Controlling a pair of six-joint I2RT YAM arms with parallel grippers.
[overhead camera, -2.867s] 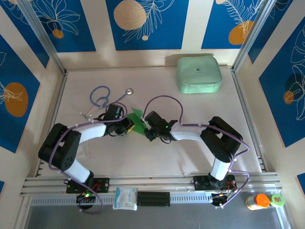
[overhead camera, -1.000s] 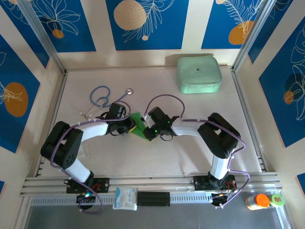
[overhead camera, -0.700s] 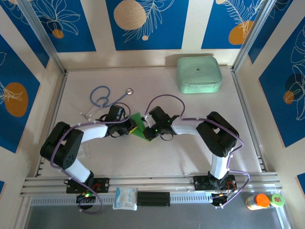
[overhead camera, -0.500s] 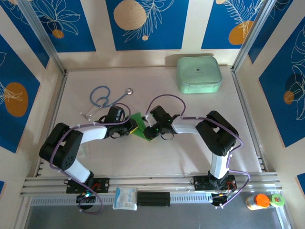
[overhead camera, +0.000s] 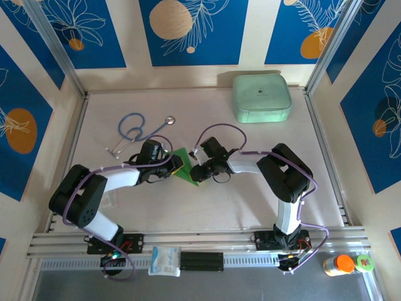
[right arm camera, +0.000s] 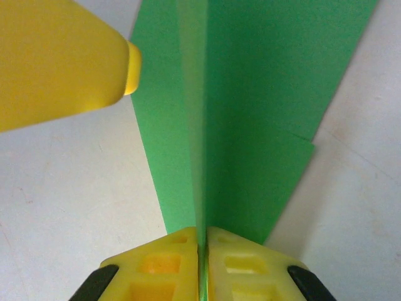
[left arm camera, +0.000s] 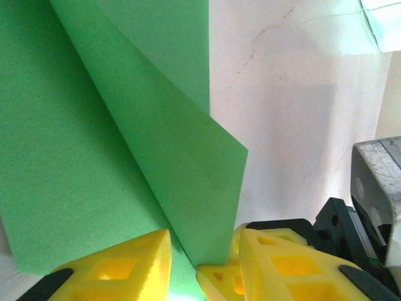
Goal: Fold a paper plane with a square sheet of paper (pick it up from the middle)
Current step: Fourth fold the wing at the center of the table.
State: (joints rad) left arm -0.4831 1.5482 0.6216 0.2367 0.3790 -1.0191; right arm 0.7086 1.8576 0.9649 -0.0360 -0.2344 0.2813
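Pinching a raised fold of the green paper (right arm camera: 250, 94) between its two yellow fingers, the right tool (right arm camera: 202, 241) is closed flat, its pads meeting with just that thin fold between them. The fold stands up as a ridge running away from the tool along the middle of the sheet. Flat green layers spread to either side, and on the right a stepped edge shows where an upper layer ends short of the one below. In the same right wrist view, a yellow fingertip (right arm camera: 128, 66) of the left tool (left arm camera: 203, 244) sits at the paper's far left edge.

From the left wrist camera, the left tool's fingers stand narrowly parted, and the pointed corner of a folded flap dips into the gap between them. Whether either pad touches the paper I cannot tell.

From above, the two tools meet nose to nose over the paper, which lies as a small creased shape near the middle of the tabletop (overhead camera: 250, 188), with the left tool on its left and the right tool on its right. Well apart from them, a blue stethoscope (overhead camera: 169, 120) lies toward the far left, and a pale mint zip case (overhead camera: 262, 97) rests at the far right by the back wall.
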